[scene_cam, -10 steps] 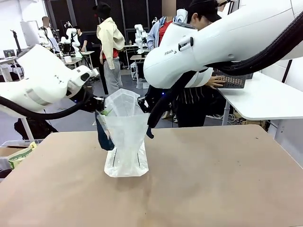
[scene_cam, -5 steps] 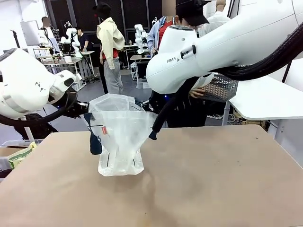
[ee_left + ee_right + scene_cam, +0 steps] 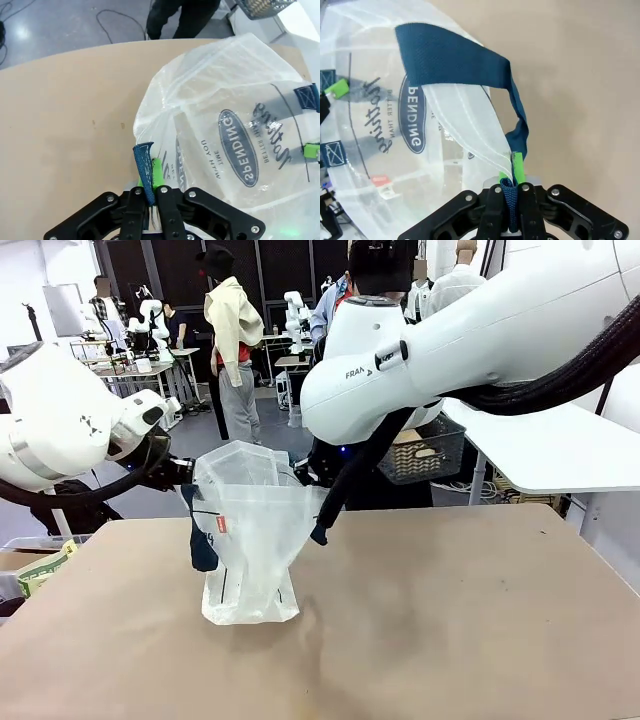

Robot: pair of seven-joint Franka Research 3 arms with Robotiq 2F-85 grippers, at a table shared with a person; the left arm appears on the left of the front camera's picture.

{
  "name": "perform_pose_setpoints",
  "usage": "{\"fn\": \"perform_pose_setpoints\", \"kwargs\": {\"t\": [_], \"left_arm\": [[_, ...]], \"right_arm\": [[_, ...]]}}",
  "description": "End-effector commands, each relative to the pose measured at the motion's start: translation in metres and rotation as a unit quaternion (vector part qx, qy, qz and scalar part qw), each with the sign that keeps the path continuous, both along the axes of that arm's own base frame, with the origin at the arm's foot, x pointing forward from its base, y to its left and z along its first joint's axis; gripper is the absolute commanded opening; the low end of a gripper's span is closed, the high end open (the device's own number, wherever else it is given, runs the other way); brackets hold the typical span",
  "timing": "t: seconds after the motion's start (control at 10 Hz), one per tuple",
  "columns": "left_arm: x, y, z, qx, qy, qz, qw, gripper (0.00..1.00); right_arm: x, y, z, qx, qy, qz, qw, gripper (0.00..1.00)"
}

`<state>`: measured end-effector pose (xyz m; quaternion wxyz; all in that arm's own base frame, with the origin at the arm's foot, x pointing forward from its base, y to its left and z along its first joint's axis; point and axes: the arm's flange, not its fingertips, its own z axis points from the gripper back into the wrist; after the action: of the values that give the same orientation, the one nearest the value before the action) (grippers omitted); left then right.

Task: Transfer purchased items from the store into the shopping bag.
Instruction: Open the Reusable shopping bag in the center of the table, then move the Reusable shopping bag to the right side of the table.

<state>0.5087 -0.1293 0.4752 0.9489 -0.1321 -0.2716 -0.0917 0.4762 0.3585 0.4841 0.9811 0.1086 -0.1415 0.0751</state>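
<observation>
While the shopping bag [image 3: 250, 550] stands left of centre on the brown table [image 3: 460, 620] in the front view, the left gripper [image 3: 190, 472] meets its rim from the left and the right gripper [image 3: 305, 470] from the right. The mouth is stretched wide between them, and the jaws show dark against the plastic there. Beyond the table's far edge sits the dark lattice basket [image 3: 425, 448], holding something tan that is too small to name. The left wrist view makes that arm's grip plain: the left gripper [image 3: 151, 182] is closed tight, its green pads [image 3: 159, 171] pinching a navy strap [image 3: 145, 162] at the bag's [image 3: 215, 85] edge. It also shows the dark oval logo [image 3: 239, 150] large enough to read, and a corner of the basket [image 3: 265, 6] at the top. The right wrist view shows the right gripper [image 3: 512, 184] likewise clamped on the other navy strap [image 3: 455, 57], which loops over the open mouth. Here the logo [image 3: 412, 120] appears from the opposite side, with a small red mark [image 3: 380, 180] low on the wall.
</observation>
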Motion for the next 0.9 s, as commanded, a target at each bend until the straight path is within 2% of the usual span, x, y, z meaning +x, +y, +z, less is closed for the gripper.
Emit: {"fn": "perform_pose_setpoints", "kwargs": {"t": [0.0, 0.3, 0.4, 0.8], "left_arm": [[0.0126, -0.0106, -0.0003, 0.017, 0.007, -0.025, 1.0, 0.0], [0.0183, -0.0167, -0.0065, 0.011, 0.016, -0.03, 0.999, 0.0], [0.0097, -0.0176, -0.0068, 0.011, 0.009, -0.023, 1.0, 0.0], [0.0097, -0.0176, -0.0068, 0.011, 0.009, -0.023, 1.0, 0.0]], "right_arm": [[-0.002, 0.0089, -0.0095, -0.019, 0.0, 0.002, 1.0, 0.0], [-0.0008, 0.0097, -0.0151, -0.029, -0.007, -0.007, 1.0, 0.0], [-0.0033, 0.0084, -0.0103, -0.012, 0.002, 0.012, 1.0, 0.0], [-0.0033, 0.0084, -0.0103, -0.012, 0.002, 0.012, 1.0, 0.0]]}}
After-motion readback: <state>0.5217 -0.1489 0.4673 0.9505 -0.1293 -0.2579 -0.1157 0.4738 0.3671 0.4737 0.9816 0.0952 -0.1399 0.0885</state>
